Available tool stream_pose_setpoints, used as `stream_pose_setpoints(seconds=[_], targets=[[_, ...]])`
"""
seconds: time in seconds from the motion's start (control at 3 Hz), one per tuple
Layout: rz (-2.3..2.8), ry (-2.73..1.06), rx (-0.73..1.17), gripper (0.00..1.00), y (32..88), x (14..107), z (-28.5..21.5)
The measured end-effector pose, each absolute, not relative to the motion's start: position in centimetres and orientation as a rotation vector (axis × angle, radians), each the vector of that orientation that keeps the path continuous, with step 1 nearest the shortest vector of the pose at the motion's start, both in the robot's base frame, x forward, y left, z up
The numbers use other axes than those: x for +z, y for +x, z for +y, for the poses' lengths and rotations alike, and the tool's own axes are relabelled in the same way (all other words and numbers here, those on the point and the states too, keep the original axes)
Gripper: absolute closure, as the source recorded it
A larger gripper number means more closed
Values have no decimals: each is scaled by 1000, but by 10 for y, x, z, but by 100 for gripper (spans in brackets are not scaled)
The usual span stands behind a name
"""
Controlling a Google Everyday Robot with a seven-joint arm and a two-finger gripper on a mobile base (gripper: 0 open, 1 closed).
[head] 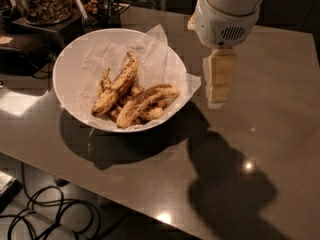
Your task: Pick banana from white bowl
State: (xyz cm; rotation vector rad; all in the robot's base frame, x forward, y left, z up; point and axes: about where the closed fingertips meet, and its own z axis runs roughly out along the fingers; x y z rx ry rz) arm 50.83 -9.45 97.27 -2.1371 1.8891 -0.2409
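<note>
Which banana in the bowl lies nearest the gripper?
The long curved banana, on the bowl's side facing the gripper, which hangs outside the rim. The straighter banana lies farther off.

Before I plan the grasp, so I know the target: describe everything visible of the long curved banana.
The banana is long, gently curved, yellow heavily mottled with brown. It lies flat in the right half of the white bowl on crumpled paper, resting on stubby pieces, beside a straighter banana. The gripper hangs outside the bowl, to its right, not touching it.
</note>
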Motion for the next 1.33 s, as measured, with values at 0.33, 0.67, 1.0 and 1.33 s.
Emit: stream_pose_setpoints(seconds=[0.33, 0.67, 1.0, 1.33], targets=[[1874, -2147, -222, 0, 512, 973, -80], [1879, -2150, -189, 5, 513, 968, -69], [1883, -2168, -157, 11, 513, 959, -57], [1893, -2206, -137, 15, 514, 942, -44]])
